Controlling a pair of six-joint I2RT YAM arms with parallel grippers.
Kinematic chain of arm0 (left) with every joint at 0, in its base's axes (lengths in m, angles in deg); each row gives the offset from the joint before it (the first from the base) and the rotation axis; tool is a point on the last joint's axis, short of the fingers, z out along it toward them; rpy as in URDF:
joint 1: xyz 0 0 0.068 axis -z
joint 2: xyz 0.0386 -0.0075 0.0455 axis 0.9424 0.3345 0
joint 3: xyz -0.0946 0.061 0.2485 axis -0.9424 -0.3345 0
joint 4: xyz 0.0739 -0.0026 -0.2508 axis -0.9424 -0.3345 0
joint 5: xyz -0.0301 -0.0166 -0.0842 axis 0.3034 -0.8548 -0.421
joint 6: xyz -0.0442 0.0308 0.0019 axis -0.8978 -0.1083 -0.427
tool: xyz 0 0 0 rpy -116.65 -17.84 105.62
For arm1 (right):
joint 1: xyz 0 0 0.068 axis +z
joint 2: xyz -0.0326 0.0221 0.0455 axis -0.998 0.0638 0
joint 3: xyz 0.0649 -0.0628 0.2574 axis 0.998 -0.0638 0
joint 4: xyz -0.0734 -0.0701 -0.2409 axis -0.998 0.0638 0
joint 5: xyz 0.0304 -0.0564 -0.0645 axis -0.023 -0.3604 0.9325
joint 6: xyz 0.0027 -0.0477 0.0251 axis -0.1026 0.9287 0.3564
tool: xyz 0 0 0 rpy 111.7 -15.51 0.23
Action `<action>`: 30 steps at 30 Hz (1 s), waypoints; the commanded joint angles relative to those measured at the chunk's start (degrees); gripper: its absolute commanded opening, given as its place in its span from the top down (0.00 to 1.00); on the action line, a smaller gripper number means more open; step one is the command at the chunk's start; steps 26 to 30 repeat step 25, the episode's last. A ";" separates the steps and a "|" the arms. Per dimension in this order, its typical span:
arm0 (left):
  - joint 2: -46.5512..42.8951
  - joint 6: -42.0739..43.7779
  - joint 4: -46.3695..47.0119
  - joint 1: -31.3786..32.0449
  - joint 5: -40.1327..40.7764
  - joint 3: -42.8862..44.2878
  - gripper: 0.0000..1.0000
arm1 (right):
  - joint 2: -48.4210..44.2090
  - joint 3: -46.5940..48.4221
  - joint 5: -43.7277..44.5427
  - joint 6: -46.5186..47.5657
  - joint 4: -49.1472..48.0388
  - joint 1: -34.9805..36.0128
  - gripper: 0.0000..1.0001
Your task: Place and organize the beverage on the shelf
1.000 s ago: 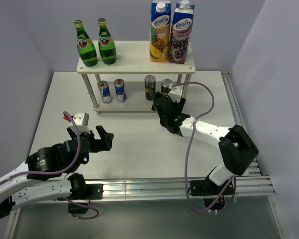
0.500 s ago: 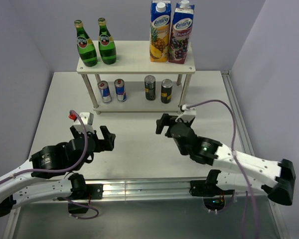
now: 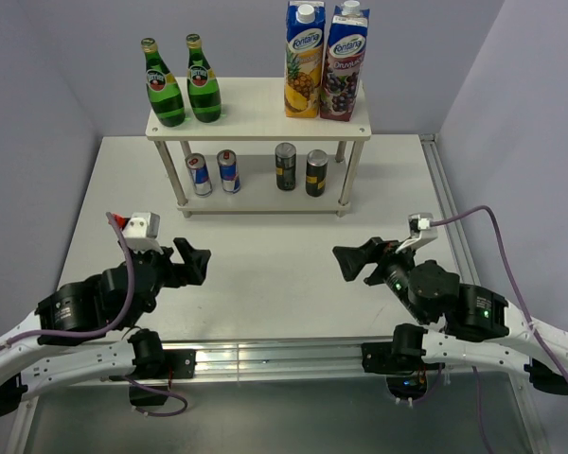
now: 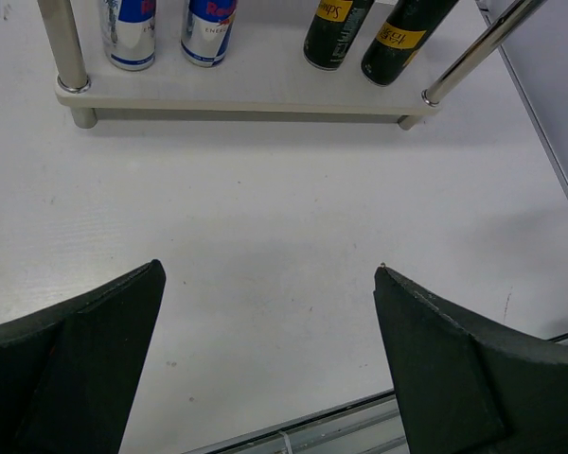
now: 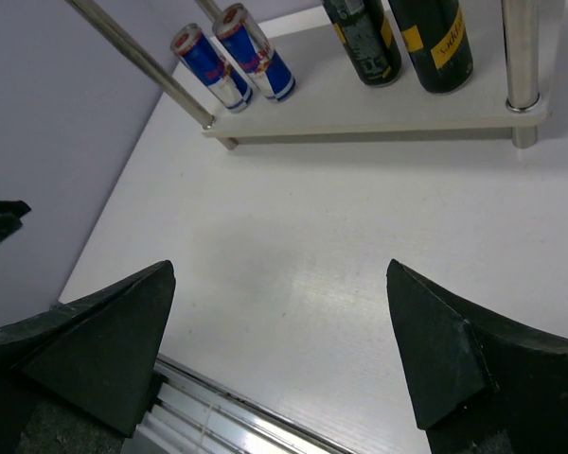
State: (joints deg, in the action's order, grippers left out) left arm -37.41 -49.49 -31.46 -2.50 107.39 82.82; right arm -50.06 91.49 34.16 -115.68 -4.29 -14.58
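Observation:
The shelf (image 3: 256,130) stands at the back of the table. Two green bottles (image 3: 163,87) (image 3: 204,82) stand on the left of its top board. On the lower board are two blue-silver cans (image 3: 199,174) (image 3: 228,170) and two dark slim cans (image 3: 285,166) (image 3: 316,172). The wrist views show the same cans: blue-silver (image 4: 208,28) (image 5: 256,52), dark (image 4: 336,33) (image 5: 435,43). My left gripper (image 3: 191,262) (image 4: 270,270) is open and empty, well above the table's front left. My right gripper (image 3: 353,261) (image 5: 279,270) is open and empty at the front right.
Two tall juice cartons (image 3: 304,60) (image 3: 345,62) stand on the right of the top board. A metal rail (image 3: 275,355) runs along the near table edge, another along the right side (image 3: 450,203). White walls close in left, back and right.
The right arm has drawn back from the shelf's lower board to the front right, leaving the second dark can standing there. The left gripper has barely moved.

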 commanded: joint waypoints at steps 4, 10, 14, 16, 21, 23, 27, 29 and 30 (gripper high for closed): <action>2.81 1.37 1.31 0.33 1.02 0.13 0.01 | 0.90 -1.03 -0.49 -0.13 1.59 0.48 0.00; 3.35 1.29 1.22 0.33 1.19 -0.05 0.01 | -0.24 -2.26 0.48 0.13 0.80 0.48 0.00; 2.91 1.02 1.05 0.33 1.72 -0.05 0.01 | -0.50 -2.53 1.27 0.40 1.33 0.48 0.00; 2.91 0.93 1.05 0.33 1.81 -0.13 0.01 | -0.59 -2.53 1.45 0.57 1.33 0.48 0.00; 3.44 0.58 0.70 0.33 2.34 -0.05 0.01 | -1.03 -2.70 2.15 1.54 0.45 0.48 0.00; 3.61 0.32 0.44 0.33 2.34 0.04 0.01 | -1.12 -3.14 2.42 2.15 -0.16 0.48 0.00; 3.53 0.32 0.43 0.33 2.34 -0.05 0.01 | -1.56 -3.58 2.86 3.73 -1.39 0.48 0.00; 3.53 0.32 0.43 0.33 2.34 -0.05 0.01 | -1.56 -3.58 2.86 3.73 -1.39 0.48 0.00; 3.53 0.32 0.43 0.33 2.34 -0.05 0.01 | -1.56 -3.58 2.86 3.73 -1.39 0.48 0.00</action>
